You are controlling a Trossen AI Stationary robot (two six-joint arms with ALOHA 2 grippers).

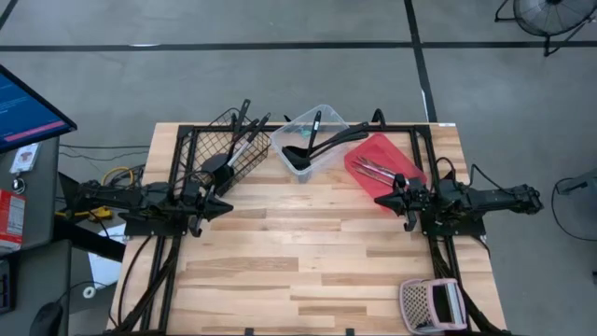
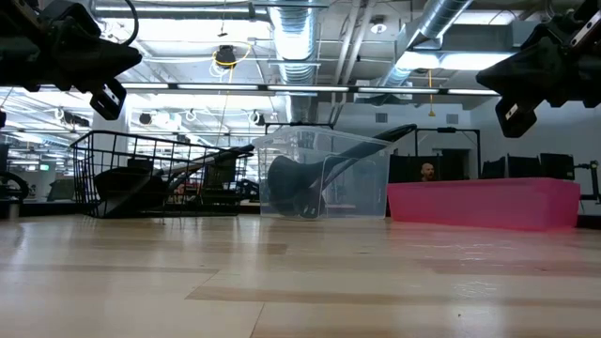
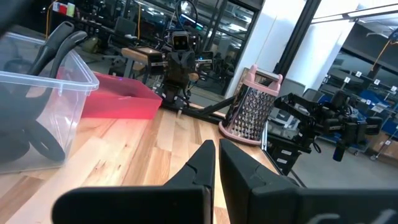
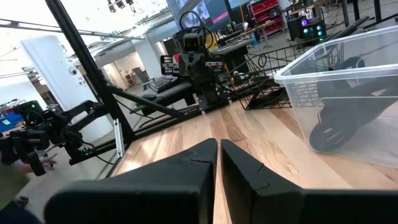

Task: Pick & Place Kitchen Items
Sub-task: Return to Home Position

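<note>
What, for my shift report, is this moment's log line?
left claw shut, empty | right claw shut, empty | utensils in basket, tub, tray

We see a grey concrete floor [image 1: 140,79] crossed by dark lines [image 1: 280,44], with 1 fan [image 1: 548,19] at its far edge and a blue-lit monitor [image 1: 23,107] beside the table [image 1: 308,243]. Overhead we see silver ducts [image 2: 299,42] and bright lights [image 2: 188,33].

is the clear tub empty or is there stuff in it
Not empty. The clear tub holds black long-handled utensils: their heads sit down inside it, and their handles lean out over its rim.
</note>
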